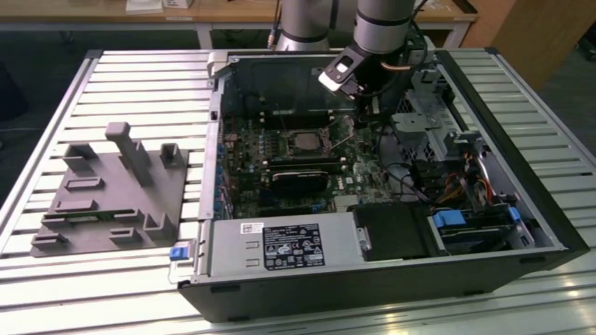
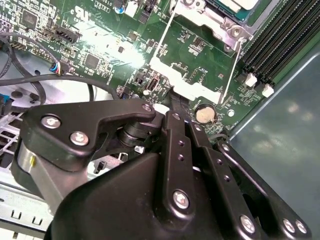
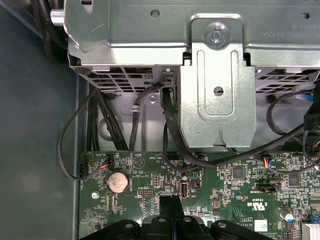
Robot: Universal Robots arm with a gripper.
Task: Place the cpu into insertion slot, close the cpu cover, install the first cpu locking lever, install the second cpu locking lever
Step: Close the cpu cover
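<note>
currently on step two, by my reading: cpu (image 2: 234,4) sits in the insertion slot (image 2: 231,29), near the middle of the board in the exterior view. cpu cover (image 2: 186,88) is swung out, not down over the chip. gripper (image 2: 173,100) fingers pressed together, tips at the cover's free edge; pinching or just touching, cannot tell. closing it likely wants a square, gentle swing of the frame, clear of the coin cell (image 2: 204,114).

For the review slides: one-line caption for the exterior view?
Gripper hangs inside the open computer case, just to the exterior view's right of the insertion slot.
</note>
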